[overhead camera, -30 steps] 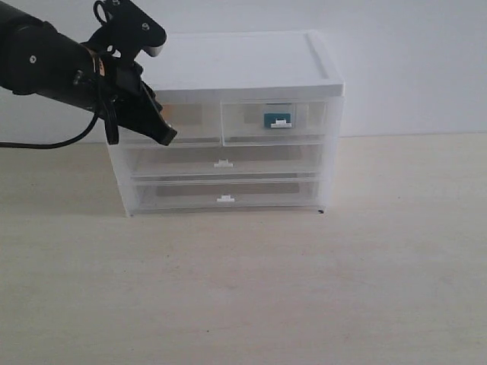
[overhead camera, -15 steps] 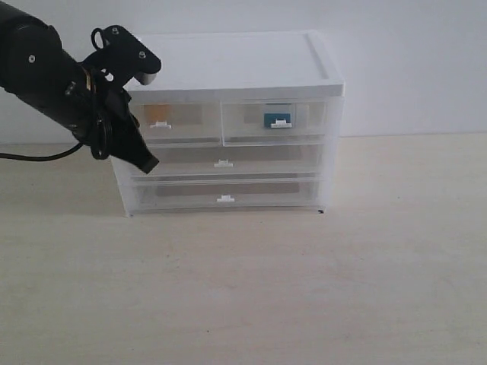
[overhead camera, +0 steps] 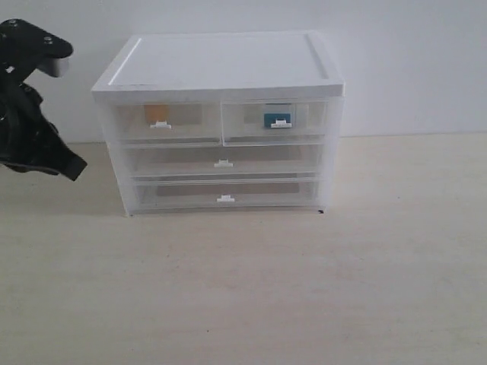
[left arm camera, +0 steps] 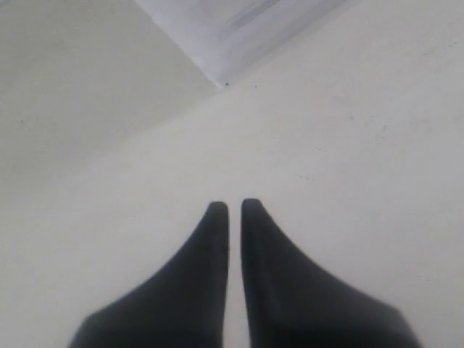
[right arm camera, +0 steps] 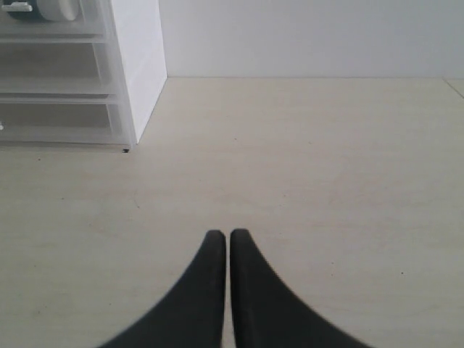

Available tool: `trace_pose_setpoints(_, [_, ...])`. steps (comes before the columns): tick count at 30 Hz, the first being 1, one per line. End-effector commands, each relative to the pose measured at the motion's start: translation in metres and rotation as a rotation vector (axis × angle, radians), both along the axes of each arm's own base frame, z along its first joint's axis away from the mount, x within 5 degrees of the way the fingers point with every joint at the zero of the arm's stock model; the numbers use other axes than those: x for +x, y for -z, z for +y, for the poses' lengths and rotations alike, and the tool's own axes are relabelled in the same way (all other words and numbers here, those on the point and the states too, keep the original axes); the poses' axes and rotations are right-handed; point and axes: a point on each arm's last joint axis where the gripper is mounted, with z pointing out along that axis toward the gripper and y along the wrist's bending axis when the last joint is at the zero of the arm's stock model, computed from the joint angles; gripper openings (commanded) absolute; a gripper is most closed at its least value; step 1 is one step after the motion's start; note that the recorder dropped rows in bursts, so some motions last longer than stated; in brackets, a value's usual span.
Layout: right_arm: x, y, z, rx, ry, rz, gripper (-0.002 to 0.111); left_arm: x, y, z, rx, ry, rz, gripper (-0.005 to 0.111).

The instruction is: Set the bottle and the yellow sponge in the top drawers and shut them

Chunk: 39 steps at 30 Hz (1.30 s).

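Left fingers [overhead camera: 68, 163] backed off (shut), now well apart fr. top drawers [overhead camera: 199, 123].

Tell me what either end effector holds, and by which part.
Nothing: the left end effector and right end effector are both shut and empty.

A pale, wood-grained tabletop [overhead camera: 251, 296] fills the lower part of the exterior view and meets a plain white wall [overhead camera: 411, 61] along its far edge. A white plastic cabinet [overhead camera: 228, 61] stands near that far edge, left of centre. Its flat top has a shallow raised border. Its two full-width drawers [overhead camera: 223, 162] are translucent with small white clip handles, and both sit flush and closed. The light is soft and even. A faint shadow [overhead camera: 95, 201] lies on the tabletop left of the cabinet.
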Motion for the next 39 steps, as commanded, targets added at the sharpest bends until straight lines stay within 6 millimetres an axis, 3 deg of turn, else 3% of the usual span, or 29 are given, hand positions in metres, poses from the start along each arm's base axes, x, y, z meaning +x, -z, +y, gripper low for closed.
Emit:
trace_pose_setpoints(1, [0.0, -0.001, 0.0, 0.0, 0.001, -0.014, 0.0, -0.028, 0.007, 0.01, -0.127, -0.059, -0.012, 0.004])
trace_pose_setpoints(12, [0.0, -0.001, 0.0, 0.0, 0.001, -0.014, 0.0, -0.088, 0.011, 0.027, -0.365, -0.27, -0.097, 0.004])
trace_pose_setpoints(17, [0.0, -0.001, 0.0, 0.0, 0.001, -0.014, 0.0, -0.095, 0.003, 0.031, -0.339, -0.226, -0.147, 0.004])
trace_pose_setpoints(21, [0.0, -0.001, 0.0, 0.0, 0.001, -0.014, 0.0, -0.093, 0.009, 0.03, -0.357, -0.206, -0.203, 0.004])
trace_pose_setpoints(23, [0.0, -0.001, 0.0, 0.0, 0.001, -0.014, 0.0, -0.101, 0.009, 0.034, -0.395, -0.169, -0.336, 0.004])
trace_pose_setpoints(27, [0.0, -0.001, 0.0, 0.0, 0.001, -0.014, 0.0, -0.151, 0.009, 0.054, -0.445, -0.102, -0.651, 0.004])
trace_pose_setpoints(29, [0.0, -0.001, 0.0, 0.0, 0.001, -0.014, 0.0, -0.179, 0.021, 0.066, -0.42, -0.103, -0.736, 0.004])
trace_pose_setpoints(31, [0.0, -0.001, 0.0, 0.0, 0.001, -0.014, 0.0, -0.193, 0.032, 0.074, -0.41, -0.143, -0.777, 0.004])
trace_pose_setpoints(39, [0.0, -0.001, 0.0, 0.0, 0.001, -0.014, 0.0, -0.219, 0.077, 0.087, -0.377, -0.245, -0.85, 0.004])
